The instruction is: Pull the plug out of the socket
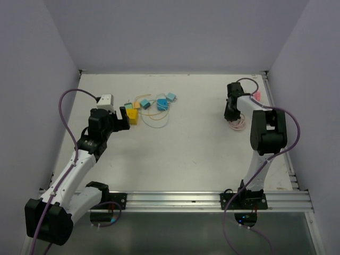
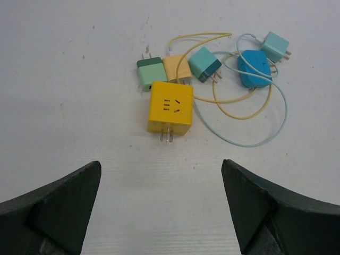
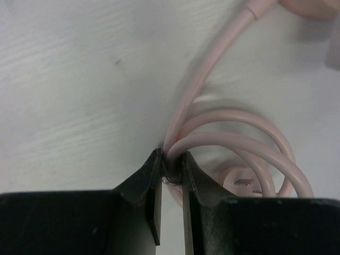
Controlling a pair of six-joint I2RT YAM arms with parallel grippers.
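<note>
A yellow socket cube (image 2: 170,106) lies on the white table with its two prongs toward me; it also shows in the top view (image 1: 132,117). A pale orange plug (image 2: 177,68) sits against its far side, with a yellow cable (image 2: 234,101) running off it. My left gripper (image 2: 161,166) is open and empty, just short of the cube, as the top view (image 1: 123,118) also shows. My right gripper (image 3: 171,164) is shut on a coiled pink cable (image 3: 234,119) at the far right (image 1: 237,123).
A green plug (image 2: 151,73), a teal plug (image 2: 204,62), a blue adapter (image 2: 254,68) and a light teal plug (image 2: 275,47) lie round the cube among thin cables. A white camera housing sits on the left arm. A pink block (image 1: 256,96) lies near the right wall.
</note>
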